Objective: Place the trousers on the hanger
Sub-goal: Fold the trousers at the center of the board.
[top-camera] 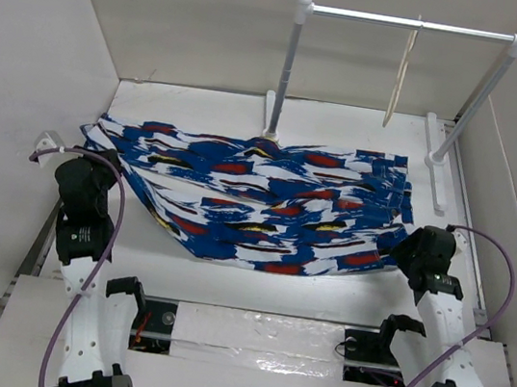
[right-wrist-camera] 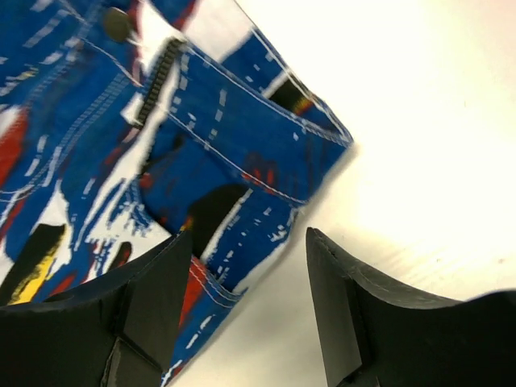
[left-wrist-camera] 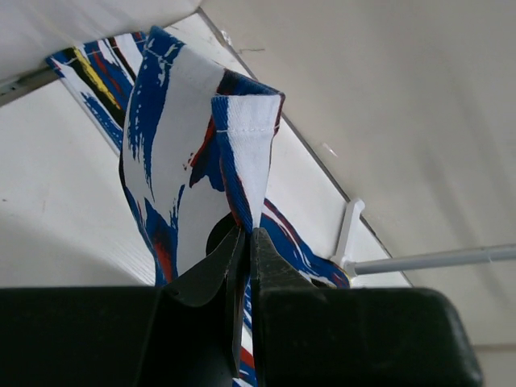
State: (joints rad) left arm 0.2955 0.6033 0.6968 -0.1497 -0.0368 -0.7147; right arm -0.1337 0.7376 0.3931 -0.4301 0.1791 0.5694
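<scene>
The trousers (top-camera: 258,198) lie spread across the table, royal blue with white, red, black and yellow streaks, legs to the left, waist to the right. My left gripper (top-camera: 97,165) is shut on the leg hem, and the cloth (left-wrist-camera: 234,153) stands up from between its jaws. My right gripper (top-camera: 404,246) is open at the waist end. Its fingers (right-wrist-camera: 161,282) straddle the waistband edge (right-wrist-camera: 250,234) near the zip, without pinching it. The hanger (top-camera: 400,78) hangs pale and thin from the rack's bar at the back right.
A white tubular rack (top-camera: 293,62) with ball-capped posts stands at the back; its left post foot sits just behind the trousers. Its left post shows in the left wrist view (left-wrist-camera: 435,260). White walls enclose the table on the left, back and right.
</scene>
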